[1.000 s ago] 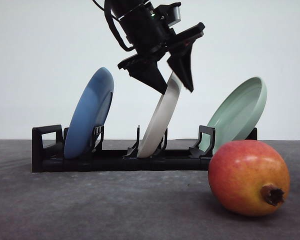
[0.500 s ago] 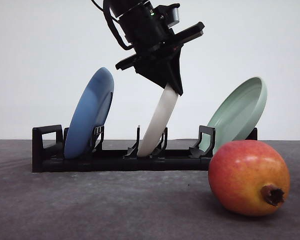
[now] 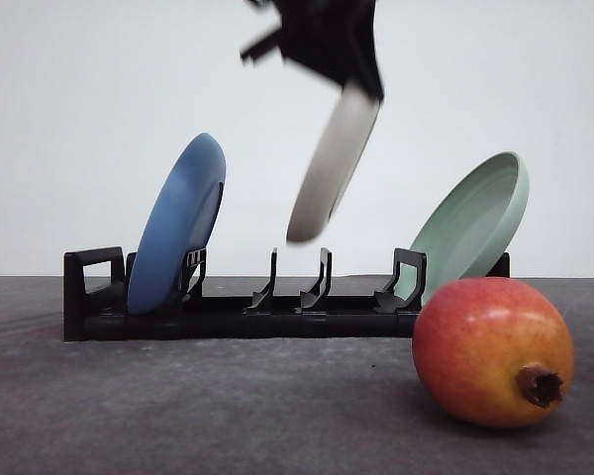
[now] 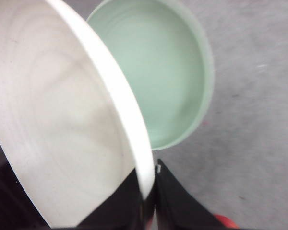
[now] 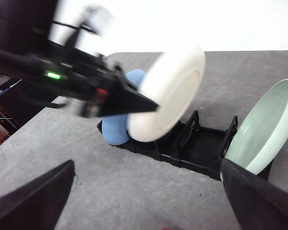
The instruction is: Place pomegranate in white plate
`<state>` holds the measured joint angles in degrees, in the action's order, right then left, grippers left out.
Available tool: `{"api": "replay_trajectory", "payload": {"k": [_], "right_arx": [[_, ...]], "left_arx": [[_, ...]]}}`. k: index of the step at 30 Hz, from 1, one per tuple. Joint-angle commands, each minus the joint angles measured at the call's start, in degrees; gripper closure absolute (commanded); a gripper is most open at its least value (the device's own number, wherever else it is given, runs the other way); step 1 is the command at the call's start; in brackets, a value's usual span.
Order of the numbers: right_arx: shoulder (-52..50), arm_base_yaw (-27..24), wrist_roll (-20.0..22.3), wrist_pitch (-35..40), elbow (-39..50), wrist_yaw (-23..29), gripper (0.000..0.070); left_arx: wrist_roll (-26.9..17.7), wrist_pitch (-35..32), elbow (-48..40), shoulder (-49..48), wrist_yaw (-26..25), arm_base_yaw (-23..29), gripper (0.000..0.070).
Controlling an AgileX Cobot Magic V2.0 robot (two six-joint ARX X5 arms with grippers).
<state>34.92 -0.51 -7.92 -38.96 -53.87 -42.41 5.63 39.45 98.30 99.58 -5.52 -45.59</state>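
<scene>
Lighting: bright, even, diffuse. Shadows: soft, under pomegranate (image 3: 492,352). Blur: motion-smeared white plate (image 3: 333,163) and left gripper (image 3: 322,40), upper centre.

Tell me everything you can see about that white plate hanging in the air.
The round, off-white matte plate is shallow, with a raised rim and faint concentric streaks inside. It hangs tilted on edge, clear above the empty middle slots of the black plastic rack, touching nothing but the left hand, whose black fingers pinch its rim. It is blurred in the front view, so it looks to be moving.

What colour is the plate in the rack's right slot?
Pale green plate, clearest in the front view.
</scene>
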Motion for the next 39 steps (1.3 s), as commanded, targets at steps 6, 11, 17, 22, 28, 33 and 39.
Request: {"api": "replay_trajectory", "payload": {"k": [6, 11, 17, 22, 28, 33, 39], "right_arx": [[0.17, 0.07, -0.39, 0.31, -1.05, -0.22, 0.0081], [0.17, 0.07, -0.42, 0.28, -1.03, -0.22, 0.0081], [0.17, 0.07, -0.44, -0.64, -1.00, -0.22, 0.0081], [0.17, 0.07, -0.44, -0.96, -0.98, -0.22, 0.0081], [0.17, 0.07, -0.48, -0.96, -0.98, -0.22, 0.0081], [0.17, 0.07, -0.65, -1.04, -0.98, -0.22, 0.0081], [0.17, 0.07, -0.66, -1.55, -0.98, -0.22, 0.0081]], "left_arx": [[0.50, 9.63, 2.25, -10.54, 0.03, -5.33, 0.0700], [0.42, 21.24, 2.23, -16.55, 6.81, -11.46, 0.0700], [4.83, 35.47, 0.04, -18.48, 22.35, -21.20, 0.0700], [11.93, 37.26, -8.71, -18.28, 27.17, -26.81, 0.0700], [14.40, 26.32, -23.15, -17.56, 27.72, -31.02, 0.0700], [14.39, 21.64, -29.00, -13.18, 27.90, -31.42, 0.0700], [13.08, 16.21, -29.46, -5.11, 28.82, -31.43, 0.0700]]}}
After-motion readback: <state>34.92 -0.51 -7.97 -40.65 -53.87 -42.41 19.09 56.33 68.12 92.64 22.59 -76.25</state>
